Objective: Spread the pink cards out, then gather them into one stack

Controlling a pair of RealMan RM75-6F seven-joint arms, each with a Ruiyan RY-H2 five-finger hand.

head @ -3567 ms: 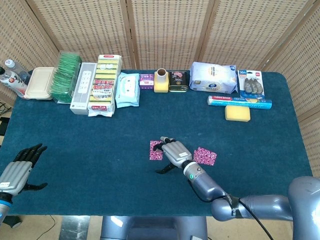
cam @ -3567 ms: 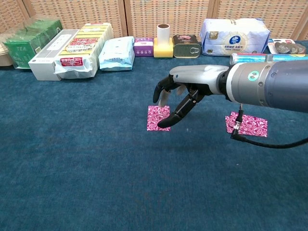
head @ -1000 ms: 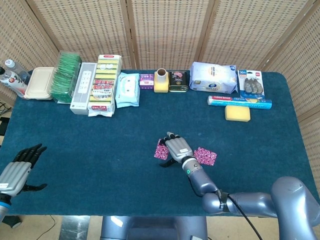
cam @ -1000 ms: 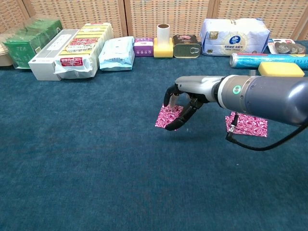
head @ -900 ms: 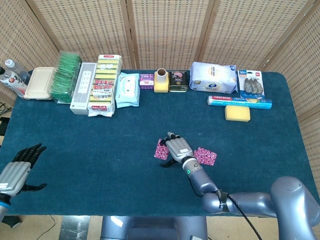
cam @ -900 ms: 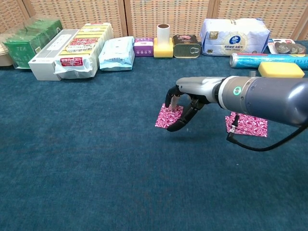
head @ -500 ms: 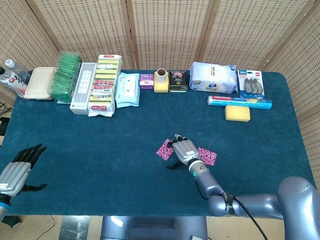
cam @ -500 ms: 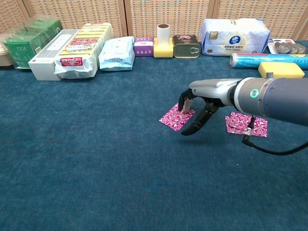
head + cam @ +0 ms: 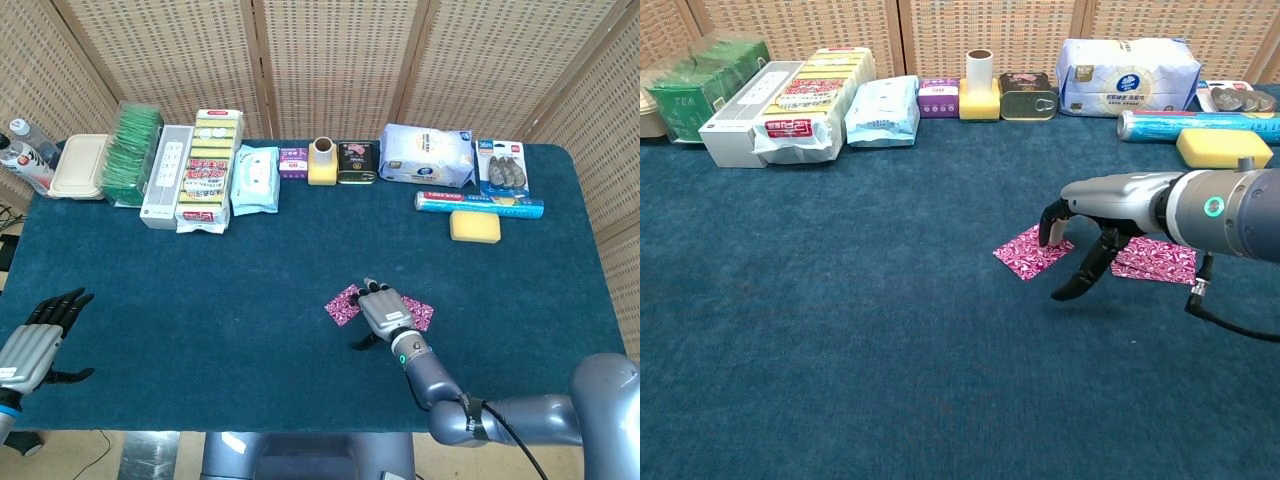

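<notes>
Mid-desk [image 9: 840,350]: right hand [image 9: 1085,235] fingertips [image 9: 1050,236] press pink card [image 9: 1030,255], holding nothing; second pink card [image 9: 1160,260] partly hidden behind it. Left hand [image 9: 40,335] open, idle, arm cut off.

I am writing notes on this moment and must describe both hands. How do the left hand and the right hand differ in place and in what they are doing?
The right hand is over the middle of the table, while the left hand is at the table's near left edge. The right hand's fingertips press on a pink card; the left hand touches nothing, its fingers apart. The chest view shows the right hand only. Both are dark-fingered with grey backs.
</notes>
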